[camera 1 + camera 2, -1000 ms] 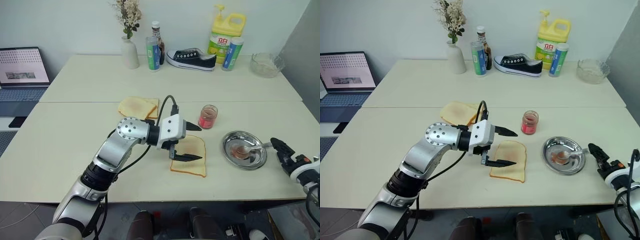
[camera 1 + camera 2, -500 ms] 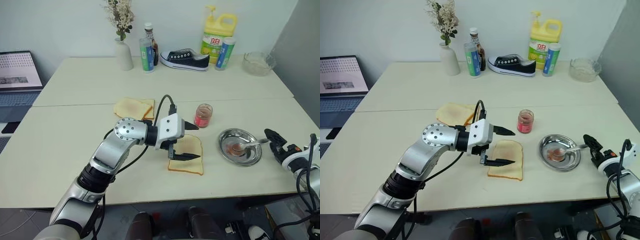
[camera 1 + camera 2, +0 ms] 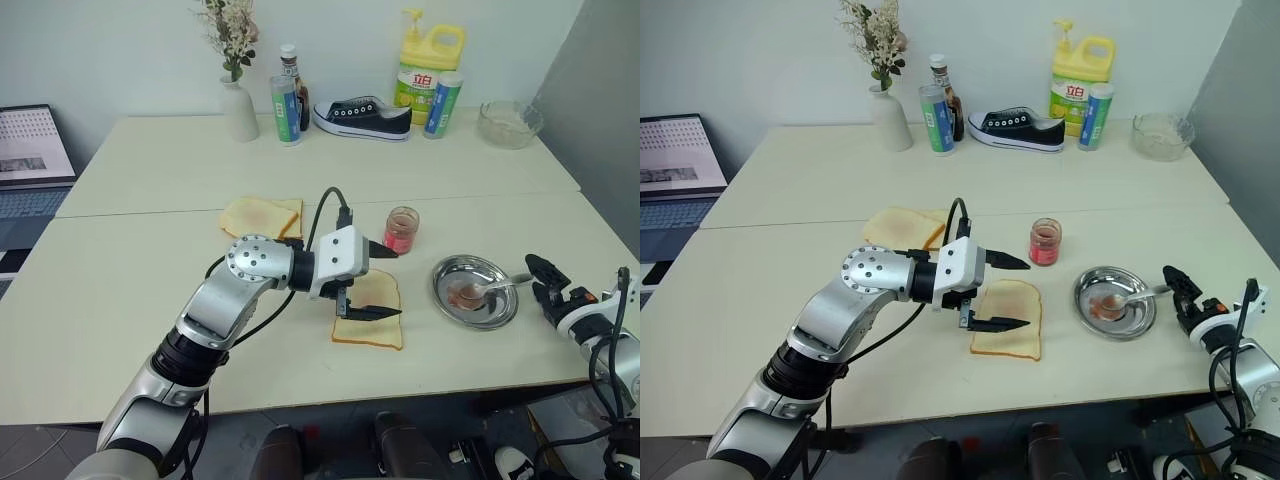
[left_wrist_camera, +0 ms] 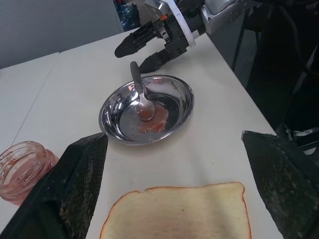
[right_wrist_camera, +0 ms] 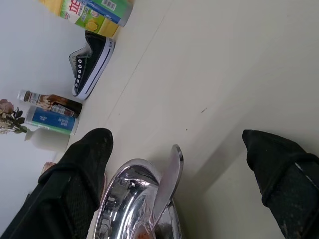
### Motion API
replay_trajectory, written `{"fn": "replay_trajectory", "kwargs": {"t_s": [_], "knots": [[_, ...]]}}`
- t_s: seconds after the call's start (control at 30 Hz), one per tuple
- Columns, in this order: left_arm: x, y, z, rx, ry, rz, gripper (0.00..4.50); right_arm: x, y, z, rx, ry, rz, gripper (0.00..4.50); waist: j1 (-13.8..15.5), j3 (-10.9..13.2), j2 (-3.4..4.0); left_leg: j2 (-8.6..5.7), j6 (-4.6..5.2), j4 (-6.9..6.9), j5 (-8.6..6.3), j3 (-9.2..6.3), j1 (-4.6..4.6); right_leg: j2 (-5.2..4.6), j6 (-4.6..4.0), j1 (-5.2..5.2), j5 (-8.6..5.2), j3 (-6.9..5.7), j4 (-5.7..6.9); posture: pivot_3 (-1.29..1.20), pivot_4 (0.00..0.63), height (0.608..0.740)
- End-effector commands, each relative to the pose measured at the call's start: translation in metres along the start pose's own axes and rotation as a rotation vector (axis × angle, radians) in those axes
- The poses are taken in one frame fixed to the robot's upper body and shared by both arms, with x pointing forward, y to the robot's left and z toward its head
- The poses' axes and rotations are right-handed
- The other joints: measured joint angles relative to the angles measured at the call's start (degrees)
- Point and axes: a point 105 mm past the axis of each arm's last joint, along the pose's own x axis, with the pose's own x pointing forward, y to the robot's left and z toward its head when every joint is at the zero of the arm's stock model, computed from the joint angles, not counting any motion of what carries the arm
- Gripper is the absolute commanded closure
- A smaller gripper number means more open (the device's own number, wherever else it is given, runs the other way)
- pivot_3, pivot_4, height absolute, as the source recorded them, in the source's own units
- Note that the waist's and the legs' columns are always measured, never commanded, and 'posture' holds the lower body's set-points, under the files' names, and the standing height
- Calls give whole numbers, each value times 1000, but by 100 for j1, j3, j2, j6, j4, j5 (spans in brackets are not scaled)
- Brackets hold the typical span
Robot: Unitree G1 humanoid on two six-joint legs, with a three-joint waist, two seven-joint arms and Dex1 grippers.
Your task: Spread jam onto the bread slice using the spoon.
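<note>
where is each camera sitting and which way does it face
Head pair: on the head, looking forward and down over the cream table; left tool open over the toasted bread slice, right tool open.
Left wrist: looks along its own fingers past the bread to the round steel dish.
Right wrist: looks along its fingers at the slim silver spoon.
Shared: both wrist views show dish and spoon.

A makeshift test room, office-like: a plain white wall behind a pale tabletop (image 3: 150,260), an open laptop (image 3: 32,150) at the left edge, and unrelated props along the top: vase (image 3: 240,110), sneaker (image 3: 362,117), detergent jug (image 3: 422,72).
</note>
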Motion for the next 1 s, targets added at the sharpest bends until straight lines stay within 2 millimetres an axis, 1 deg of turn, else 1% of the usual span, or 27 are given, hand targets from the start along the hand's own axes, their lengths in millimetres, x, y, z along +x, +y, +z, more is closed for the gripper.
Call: {"fn": "replay_trajectory", "kwargs": {"t_s": [0.03, 0.3, 0.47, 0.57, 0.67, 0.73, 0.77, 0.93, 1.0], "knots": [[-4, 4, 9, 31, -30, 27, 33, 2, 8, -5, 13, 22, 31, 0, -6, 0, 0, 0, 0, 0, 0, 0, 0, 0, 0, 0, 0, 0, 0, 0, 150, 740], [-4, 6, 10, 37, -32, 32, 33, 4, 9, -10, 14, 38, 44, 0, -20, 0, 0, 0, 0, -2, 0, 1, 0, 1, 0, -2, 0, 1, -1, 0, 150, 740], [-4, 5, 10, 37, -31, 33, 33, 6, 5, -11, -5, 46, 22, 0, -29, 1, -1, 1, 0, -3, 0, 2, 0, 1, 0, -3, 0, 3, -1, 0, 150, 740], [-5, 5, 10, 39, -29, 37, 0, 8, 1, -15, -24, 60, 2, 587, -30, 1, -1, 1, 0, -3, 0, 3, 0, 1, 0, -3, 0, 3, -1, 0, 150, 740], [-5, 5, 10, 40, -28, 39, 0, 9, 1, -15, -28, 58, 1, 1586, -31, 1, -1, 1, 0, -4, 0, 4, 0, 1, 0, -4, 0, 4, -1, 0, 150, 740], [-5, 5, 10, 41, -27, 40, 0, 10, 1, -15, -31, 56, -4, 2338, -33, 1, -1, 1, 0, -5, 0, 4, 0, 1, 0, -5, 0, 5, -1, 0, 150, 740], [-5, 5, 10, 41, -27, 40, 0, 11, 1, -15, -33, 54, -7, 2626, -35, 1, -2, 1, 0, -5, 0, 4, 0, 2, 0, -6, 0, 5, -1, 0, 150, 740], [-5, 6, 12, 41, -28, 44, 0, 12, 1, -14, -32, 50, -5, 4452, -35, -2, -26, 1, 0, -4, -1, 4, -1, 2, 0, -4, 0, 5, -3, 0, 150, 740], [-5, 6, 12, 42, -27, 46, 0, 12, 2, -13, -32, 48, -3, 4481, -29, -2, -27, 1, 0, -4, -1, 6, -1, 1, 0, -4, 0, 6, -6, 0, 150, 740]]}}
